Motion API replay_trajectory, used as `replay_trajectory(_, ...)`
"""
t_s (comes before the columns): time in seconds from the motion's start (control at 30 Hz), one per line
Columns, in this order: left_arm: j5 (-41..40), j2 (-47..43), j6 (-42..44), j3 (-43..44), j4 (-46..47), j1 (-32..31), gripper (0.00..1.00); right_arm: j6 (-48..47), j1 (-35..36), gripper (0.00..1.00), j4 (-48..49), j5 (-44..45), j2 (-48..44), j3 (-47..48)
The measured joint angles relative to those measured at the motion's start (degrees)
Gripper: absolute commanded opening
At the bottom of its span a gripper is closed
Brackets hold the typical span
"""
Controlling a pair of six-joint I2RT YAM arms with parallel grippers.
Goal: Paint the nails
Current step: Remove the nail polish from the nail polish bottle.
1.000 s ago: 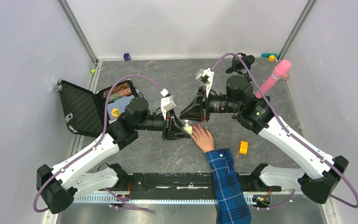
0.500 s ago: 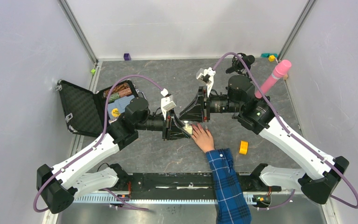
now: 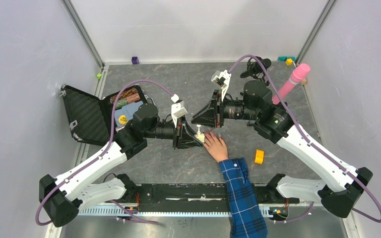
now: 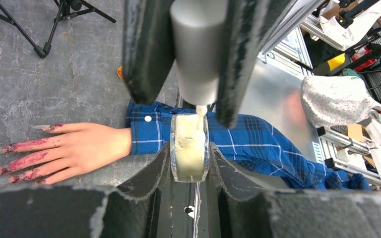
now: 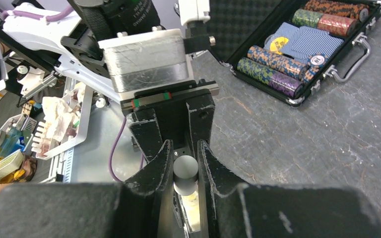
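My left gripper (image 3: 196,135) is shut on a small white bottle (image 4: 189,154) and holds it upright just left of the fingertips of a pale hand (image 3: 216,146) with a blue plaid sleeve (image 3: 241,196). My right gripper (image 3: 197,120) is shut on the bottle's grey cap (image 5: 185,171), just above the bottle. The brush tip (image 4: 200,111) under the cap hangs at the bottle's mouth. In the left wrist view the hand (image 4: 79,148) lies flat, and its nails (image 4: 4,148) and fingers are smeared dark pink.
An open black case of poker chips (image 3: 104,111) lies at the left. A yellow tape roll (image 3: 259,156) lies right of the sleeve. A pink cylinder (image 3: 291,82) and a small black tripod (image 3: 256,66) stand at the back right. Small blocks (image 3: 135,60) lie along the back wall.
My right gripper has moved only slightly and still holds the cap just above the bottle. The left arm and the hand have stayed put.
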Motion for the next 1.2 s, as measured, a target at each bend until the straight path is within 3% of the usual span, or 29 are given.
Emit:
replay_trajectory(0.9,-0.02,0.0,0.0,0.0,0.0,0.0,0.02,-2.05,-0.02,0.0,-4.39,2.14,0.66,0.22)
replay_trajectory(1.2,-0.11,-0.02,0.02,0.0,-0.02,0.0,0.02,-6.6,-0.11,0.0,-12.72,7.96,1.31,7.91)
